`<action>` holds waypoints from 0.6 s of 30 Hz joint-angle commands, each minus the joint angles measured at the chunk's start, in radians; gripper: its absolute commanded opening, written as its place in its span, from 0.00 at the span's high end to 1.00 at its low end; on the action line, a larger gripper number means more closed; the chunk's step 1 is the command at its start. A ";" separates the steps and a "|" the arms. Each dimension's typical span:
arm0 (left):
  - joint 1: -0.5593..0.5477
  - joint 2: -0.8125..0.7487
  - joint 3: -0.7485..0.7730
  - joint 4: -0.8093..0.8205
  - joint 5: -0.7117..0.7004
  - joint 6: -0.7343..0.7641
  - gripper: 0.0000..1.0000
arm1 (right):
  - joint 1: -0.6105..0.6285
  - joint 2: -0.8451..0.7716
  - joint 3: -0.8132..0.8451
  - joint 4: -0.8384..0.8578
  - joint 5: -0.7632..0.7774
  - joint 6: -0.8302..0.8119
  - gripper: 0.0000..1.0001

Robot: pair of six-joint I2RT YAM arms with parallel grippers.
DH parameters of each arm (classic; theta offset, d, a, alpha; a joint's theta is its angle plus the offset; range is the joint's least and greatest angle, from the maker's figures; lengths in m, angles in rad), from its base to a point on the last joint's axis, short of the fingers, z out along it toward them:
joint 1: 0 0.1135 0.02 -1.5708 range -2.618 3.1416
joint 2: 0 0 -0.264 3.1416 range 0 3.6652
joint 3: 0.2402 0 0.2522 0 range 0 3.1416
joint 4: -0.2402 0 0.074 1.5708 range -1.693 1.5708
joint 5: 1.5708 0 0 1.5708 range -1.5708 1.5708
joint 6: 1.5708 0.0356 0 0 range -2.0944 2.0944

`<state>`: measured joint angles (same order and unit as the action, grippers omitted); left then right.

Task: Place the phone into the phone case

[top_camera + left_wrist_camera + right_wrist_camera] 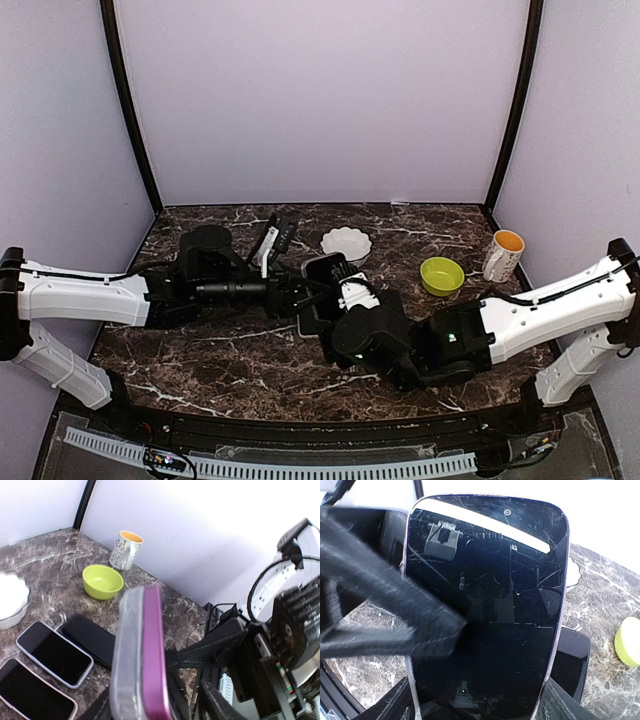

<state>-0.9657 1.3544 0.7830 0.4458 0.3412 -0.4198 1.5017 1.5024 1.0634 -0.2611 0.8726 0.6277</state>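
1. Left gripper [290,293]: one finger lies across the screen; I cannot tell whether it is pinching.
2. Phone case [126,650]: clear, flat against the phone [485,610], which is held upright above the table.
3. Right gripper [325,300]: clamped across the phone's width.

I'd seat the corners evenly.

spare phones [55,652] beneath, table [200,350] front free

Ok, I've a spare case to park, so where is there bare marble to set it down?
Bare: the near strip in front of the left arm, and the back between white bowl and mug. Crowded: the middle, where the right arm meets it at the phone.
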 commanded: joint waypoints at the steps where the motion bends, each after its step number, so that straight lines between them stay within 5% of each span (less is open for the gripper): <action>1: 0.004 -0.012 0.005 0.084 0.048 0.018 0.63 | 0.018 -0.045 -0.011 0.110 0.056 -0.081 0.68; 7: 0.004 -0.011 -0.006 0.120 0.208 0.037 0.94 | 0.018 -0.060 -0.011 0.074 0.057 -0.115 0.61; 12: 0.004 -0.042 -0.026 0.093 0.246 0.108 1.00 | 0.012 -0.161 -0.070 0.056 -0.037 -0.171 0.03; 15: 0.004 -0.071 -0.027 0.069 0.274 0.201 1.00 | -0.022 -0.276 -0.131 0.071 -0.259 -0.273 0.02; 18: 0.002 -0.101 -0.012 0.027 0.352 0.285 1.00 | -0.124 -0.406 -0.196 0.120 -0.686 -0.378 0.02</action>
<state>-0.9642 1.3285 0.7616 0.4820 0.5663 -0.2867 1.4761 1.2324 0.9249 -0.2199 0.6510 0.3985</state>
